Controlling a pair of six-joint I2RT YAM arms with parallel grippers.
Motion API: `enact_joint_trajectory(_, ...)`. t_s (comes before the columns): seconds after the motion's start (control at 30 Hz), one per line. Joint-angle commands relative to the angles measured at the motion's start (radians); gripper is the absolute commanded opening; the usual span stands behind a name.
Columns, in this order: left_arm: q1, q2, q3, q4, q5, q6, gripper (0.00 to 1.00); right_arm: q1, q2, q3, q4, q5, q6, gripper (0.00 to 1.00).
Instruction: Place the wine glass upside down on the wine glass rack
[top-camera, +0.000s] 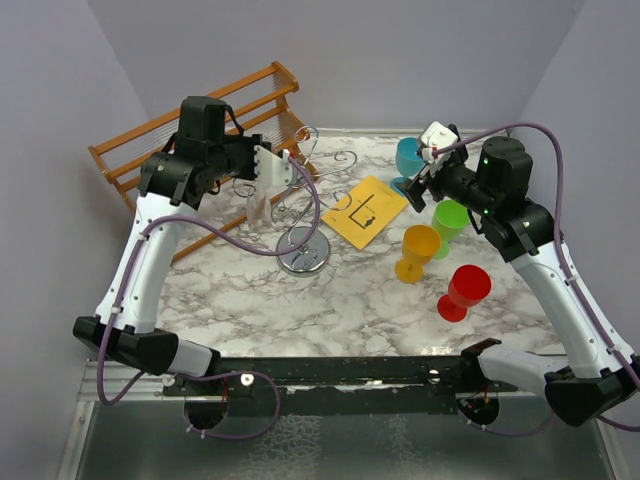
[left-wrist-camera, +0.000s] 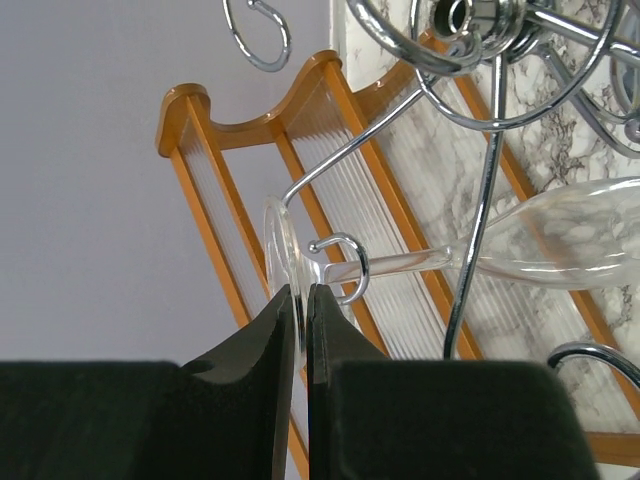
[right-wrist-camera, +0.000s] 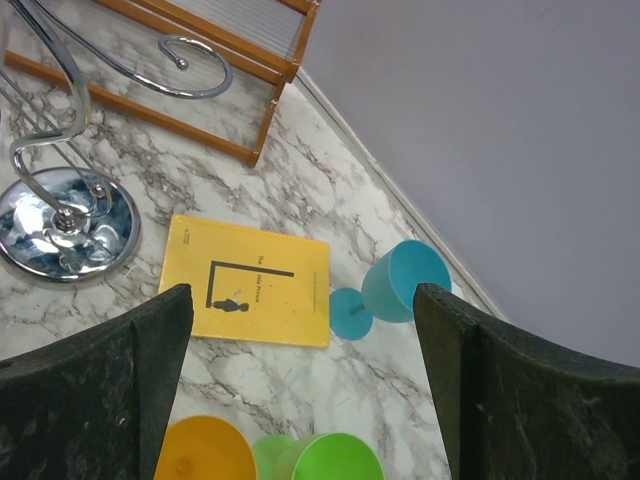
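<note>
Left claw (left-wrist-camera: 298, 300): shut on the wine glass (left-wrist-camera: 410, 262), its two dark fingertips pinching the rim of the clear round foot. In the left wrist view the foot stands edge-on right at the fingertips. The stem runs away from the claw to the right, and the bowl lies farthest out, against the marble.

A small curled hook of the wine glass rack (left-wrist-camera: 480, 180) crosses the stem close to the foot. Whether the curl goes round the stem or only sits in front of it cannot be told.

From the top camera the wine glass (top-camera: 259, 206) hangs under the left claw (top-camera: 268, 172), foot uppermost at the claw and bowl downward. It is just left of the wine glass rack (top-camera: 303, 250) and among its left-hand wire arms. The bowl is clear of the desk (top-camera: 300, 310).

The rack's round shiny base sits on the marble near the middle. The wooden shelf rack (top-camera: 190, 130) lies behind it, at the far left.

Right claw (right-wrist-camera: 303, 310): jaws wide apart, holding nothing. It hovers on the right side, well apart from the glass. Below it are a yellow booklet (right-wrist-camera: 250, 280), a blue cup (right-wrist-camera: 400, 285) standing upright, and the rims of an orange cup (right-wrist-camera: 205, 450) and a green cup (right-wrist-camera: 335, 458). A red cup (top-camera: 465, 290) stands nearer the arm bases.
</note>
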Motion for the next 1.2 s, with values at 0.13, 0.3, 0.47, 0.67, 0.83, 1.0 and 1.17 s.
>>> enact_joint_trajectory(0.13, -0.004, -0.049, 0.000, -0.042, 0.051, 0.001, 0.10, -0.004, -0.024, -0.020, -0.001, 0.033, -0.020, 0.91)
enact_joint_trajectory(0.3, -0.004, -0.060, -0.015, -0.051, 0.053, -0.002, 0.14, -0.005, -0.030, -0.052, -0.005, 0.067, -0.026, 0.91)
enact_joint_trajectory(0.47, -0.004, -0.068, -0.037, -0.060, 0.061, -0.008, 0.19, -0.006, -0.036, -0.101, -0.033, 0.107, -0.031, 0.91)
enact_joint_trajectory(0.67, -0.004, -0.071, -0.047, -0.065, 0.064, -0.005, 0.23, -0.005, -0.058, -0.178, -0.049, 0.151, -0.030, 0.90)
enact_joint_trajectory(0.83, -0.004, -0.075, -0.040, -0.077, 0.078, -0.007, 0.29, -0.005, -0.058, -0.237, -0.064, 0.190, -0.028, 0.88)
enact_joint_trajectory(1.0, -0.005, -0.080, -0.033, -0.088, 0.084, -0.013, 0.33, -0.005, -0.047, -0.264, -0.093, 0.202, -0.022, 0.86)
enact_joint_trajectory(1.17, -0.004, -0.086, -0.015, -0.110, 0.085, -0.016, 0.37, -0.018, -0.041, -0.271, -0.102, 0.206, -0.014, 0.83)
